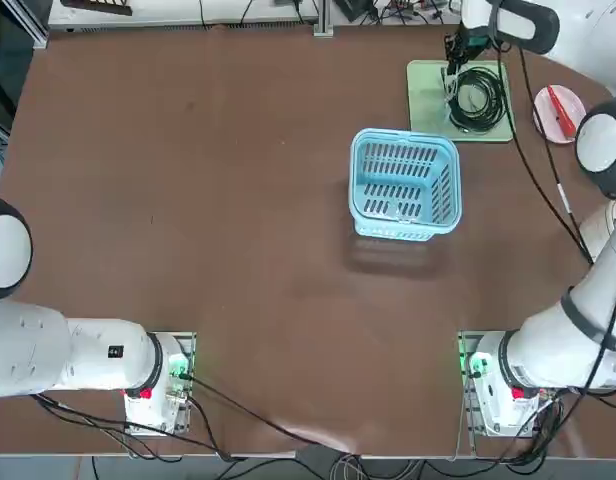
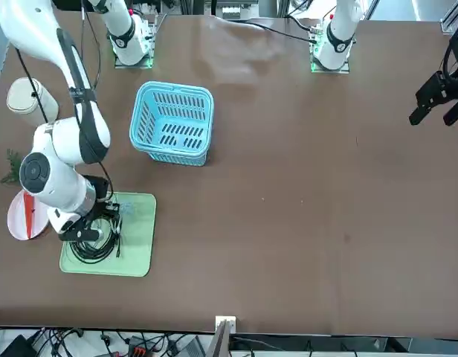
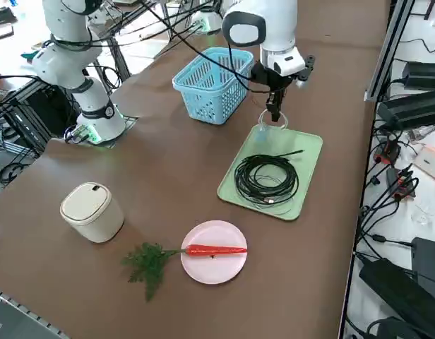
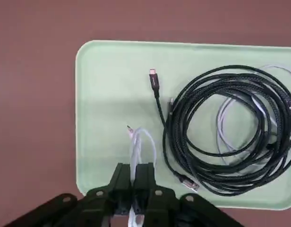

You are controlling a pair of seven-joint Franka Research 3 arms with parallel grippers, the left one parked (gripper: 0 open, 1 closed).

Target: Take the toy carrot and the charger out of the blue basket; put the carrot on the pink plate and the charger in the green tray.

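My right gripper [image 4: 132, 189] hangs above the far end of the green tray [image 4: 107, 94], shut on the charger's pale cable [image 4: 141, 144], whose loop dangles onto the tray. The white plug block is hidden. From the side, the gripper [image 3: 273, 116] sits between the blue basket [image 3: 203, 88] and the tray [image 3: 309, 152]. The toy carrot [image 3: 216, 249] lies across the pink plate [image 3: 214, 272], its green leaves spilling off onto the table. In the top view the basket [image 1: 448, 200] stands just in front of the tray [image 1: 425, 90].
A black coiled cable [image 4: 230, 132] fills the other half of the tray, close beside my fingers. A white rounded object [image 3: 92, 210] stands on the table near the carrot's leaves. The table's right edge runs just past the plate [image 1: 544, 118].
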